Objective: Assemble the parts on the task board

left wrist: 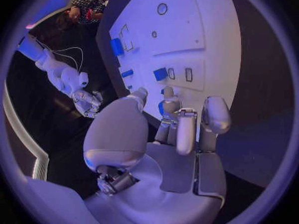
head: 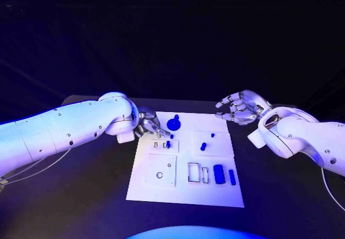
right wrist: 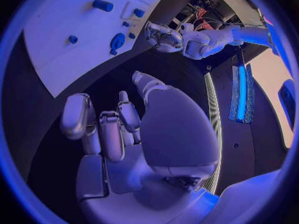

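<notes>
1. Task board (head: 216, 191) lies flat mid-counter (head: 93, 199), between the two arms; blue parts are scattered over it.
2. Left hand (head: 151, 127) hovers over the board's far-left corner, fingers curled in near the small blue part (head: 167, 144) standing by the slots. Cannot tell whether the fingertips pinch anything. Risk: if it holds a part loosely, the part drops or tips on insertion.
3. Round blue part (head: 174, 123) lies just beside the left hand. Risk: a sideways sweep knocks it off the board's far edge.
4. Right hand (head: 241, 108) hovers off the far-right corner, fingers spread, holding nothing. Risk: a reach inward crosses the left hand's space and the two collide.
5. Long blue parts (head: 218, 174) lie by the rectangular slots (head: 195, 172) near the board's front. Risk: a tilted part jams in a slot.
6. Board does not look clamped, as far as I can judge. Risk: a hard press slides it and misaligns every target.
</notes>
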